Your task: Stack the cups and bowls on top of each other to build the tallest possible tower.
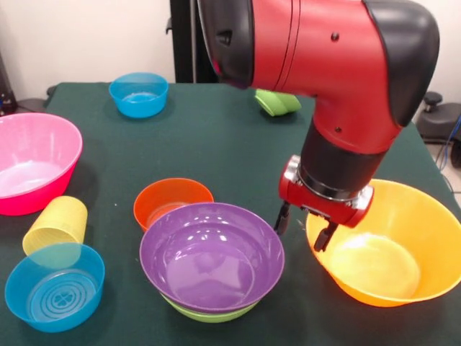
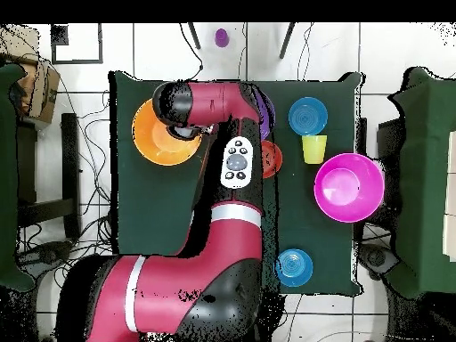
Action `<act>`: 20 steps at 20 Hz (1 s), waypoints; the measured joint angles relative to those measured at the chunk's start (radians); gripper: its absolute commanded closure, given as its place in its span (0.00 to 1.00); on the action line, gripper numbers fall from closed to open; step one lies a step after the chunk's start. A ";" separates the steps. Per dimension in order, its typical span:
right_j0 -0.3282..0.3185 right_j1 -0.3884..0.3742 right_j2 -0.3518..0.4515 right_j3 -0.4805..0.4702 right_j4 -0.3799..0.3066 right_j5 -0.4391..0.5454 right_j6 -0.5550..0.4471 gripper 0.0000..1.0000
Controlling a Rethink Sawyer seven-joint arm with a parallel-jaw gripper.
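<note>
Purple bowl (image 1: 212, 256) nested in lime-green bowl (image 1: 210, 313) at bench (image 1: 216, 137) front; small red-orange bowl (image 1: 173, 202) just behind. End effector (image 1: 303, 227) open and empty, hanging between purple bowl and big orange bowl (image 1: 389, 245). Yellow cup (image 1: 56, 225) on its side against blue bowl (image 1: 55, 287)

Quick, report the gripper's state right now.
Gripper: open, holding nothing, fingers straddling the rim of the orange bowl.

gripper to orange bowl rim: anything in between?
Nothing visible. In the front view the gripper hangs open right at the left rim of the big orange bowl, one finger outside it and one over the inside. The purple bowl, nested in a lime-green bowl, sits beside the gripper, not in the path.
</note>
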 measured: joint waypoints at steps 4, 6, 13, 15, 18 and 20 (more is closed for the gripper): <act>0.002 0.028 -0.007 -0.023 0.000 0.000 0.000 0.00; 0.004 0.037 -0.011 -0.030 0.000 0.000 0.000 0.00; 0.011 0.047 -0.018 -0.043 0.000 0.000 0.000 0.00; 0.013 0.047 -0.018 -0.043 0.000 0.000 0.000 0.00; 0.015 0.047 -0.019 -0.043 0.000 0.000 0.000 0.00; 0.016 0.047 -0.019 -0.043 0.000 0.000 0.000 0.00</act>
